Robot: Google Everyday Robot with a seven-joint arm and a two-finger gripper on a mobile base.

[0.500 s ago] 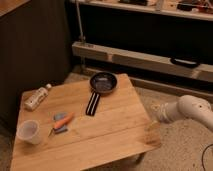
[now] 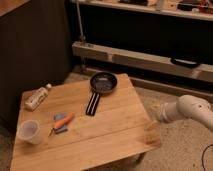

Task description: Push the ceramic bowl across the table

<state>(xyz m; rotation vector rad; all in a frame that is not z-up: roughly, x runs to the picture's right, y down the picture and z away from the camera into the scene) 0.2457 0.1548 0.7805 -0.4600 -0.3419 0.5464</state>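
Pushing is not yet begun: the ceramic bowl (image 2: 103, 82) is seen untouched near the table (image 2: 115, 135)'s far edge. The gripper (image 2: 151, 121) is held beside the table, jaws apart and empty.

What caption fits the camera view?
Bowl sits near the table's far edge; gripper hovers beside its right edge, apart from the bowl.

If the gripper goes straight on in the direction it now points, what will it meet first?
Probably the right edge of the table: the gripper sits just beside it, pointing left. If it passes above the top, the black bar comes next; depth is unclear.
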